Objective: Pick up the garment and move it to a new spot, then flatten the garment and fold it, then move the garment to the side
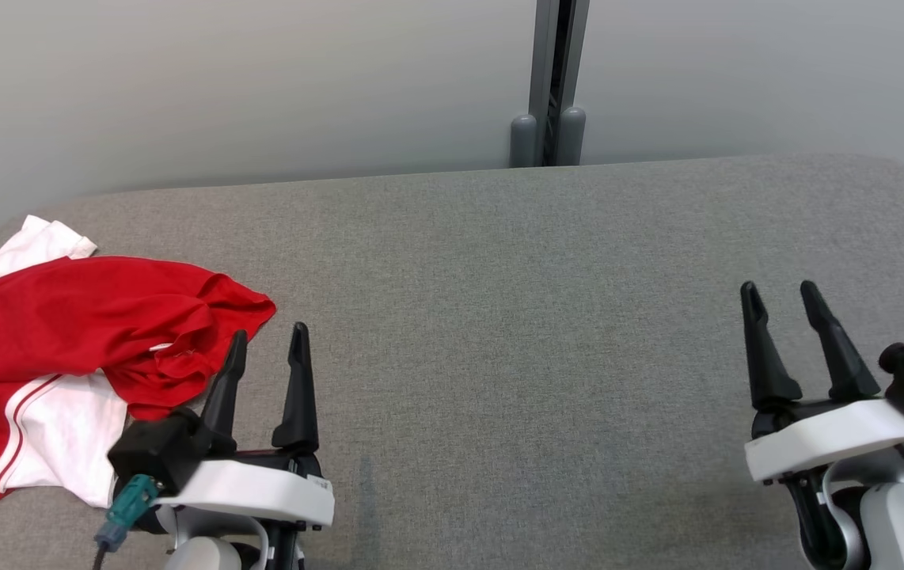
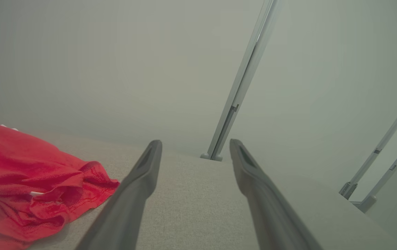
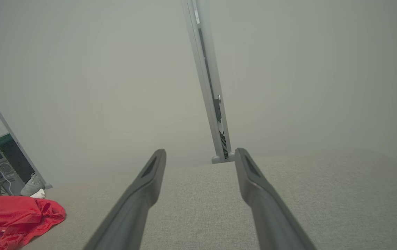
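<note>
Grey woven fabric covered the broad table point(image 1: 499, 253), which ran back to a pale partition wall with a grey metal post point(image 1: 551, 79) standing at its middle.

At the near left, the left gripper point(image 1: 270, 332) pointed across the table with its two long dark fingers spread well apart and nothing between them. Its outer finger stood just beside the nearest red hem of the crumpled red and white cloth garment point(image 1: 64, 317). In the head view, the finger overlapped that hem, but whether the two touched could not be told. In the left wrist view, the red folds lay close by the finger's side.

At the near right, the right gripper point(image 1: 778, 286) was likewise spread wide and held nothing, only bare grey fabric showing between its fingers. It was well apart from the garment.

The garment lay bunched at the table's left end. Its red body was rumpled on top, with a white panel with red stripes toward the near edge and a white piece toward the far edge.

Beyond that end, the right wrist view showed a pale grey shoe point(image 3: 31, 186) on the floor beside a dark computer tower point(image 3: 9, 158).
</note>
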Robot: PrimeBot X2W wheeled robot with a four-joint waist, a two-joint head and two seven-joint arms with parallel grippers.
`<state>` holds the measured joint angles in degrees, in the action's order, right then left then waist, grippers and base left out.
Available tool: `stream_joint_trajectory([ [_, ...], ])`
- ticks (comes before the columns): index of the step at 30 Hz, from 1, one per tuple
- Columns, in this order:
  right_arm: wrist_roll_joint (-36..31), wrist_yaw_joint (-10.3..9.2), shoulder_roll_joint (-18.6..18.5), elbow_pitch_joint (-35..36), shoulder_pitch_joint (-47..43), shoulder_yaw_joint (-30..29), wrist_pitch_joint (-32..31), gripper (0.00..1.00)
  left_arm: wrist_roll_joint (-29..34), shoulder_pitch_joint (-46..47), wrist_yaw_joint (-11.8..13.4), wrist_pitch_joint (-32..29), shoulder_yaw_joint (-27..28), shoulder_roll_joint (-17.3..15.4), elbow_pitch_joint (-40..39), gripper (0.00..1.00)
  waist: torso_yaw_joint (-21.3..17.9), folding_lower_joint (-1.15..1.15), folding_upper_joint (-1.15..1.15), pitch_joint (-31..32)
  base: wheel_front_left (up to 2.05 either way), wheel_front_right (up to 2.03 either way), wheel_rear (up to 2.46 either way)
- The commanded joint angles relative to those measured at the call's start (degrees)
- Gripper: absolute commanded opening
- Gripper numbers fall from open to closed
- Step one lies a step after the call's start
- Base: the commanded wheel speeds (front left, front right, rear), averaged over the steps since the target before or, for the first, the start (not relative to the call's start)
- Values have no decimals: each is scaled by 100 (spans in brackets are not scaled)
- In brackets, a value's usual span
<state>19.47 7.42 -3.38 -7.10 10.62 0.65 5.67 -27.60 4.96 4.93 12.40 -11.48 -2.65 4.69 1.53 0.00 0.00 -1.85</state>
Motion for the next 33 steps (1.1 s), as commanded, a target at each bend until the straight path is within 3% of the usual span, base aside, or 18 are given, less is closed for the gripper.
stream_joint_trajectory([
  [1,-157,9,-18,-53,-6,70,91,100,239,26,50,45,-36,-21,67,100,1,0,0,-3,0,0,0],
  [25,-1097,10,47,-746,-13,664,580,100,1403,-163,342,172,-55,-30,397,100,30,0,0,-52,0,0,0],
  [33,-924,10,41,-713,-5,606,719,100,1557,-240,281,211,-41,-31,453,100,35,0,0,-92,0,0,0],
])
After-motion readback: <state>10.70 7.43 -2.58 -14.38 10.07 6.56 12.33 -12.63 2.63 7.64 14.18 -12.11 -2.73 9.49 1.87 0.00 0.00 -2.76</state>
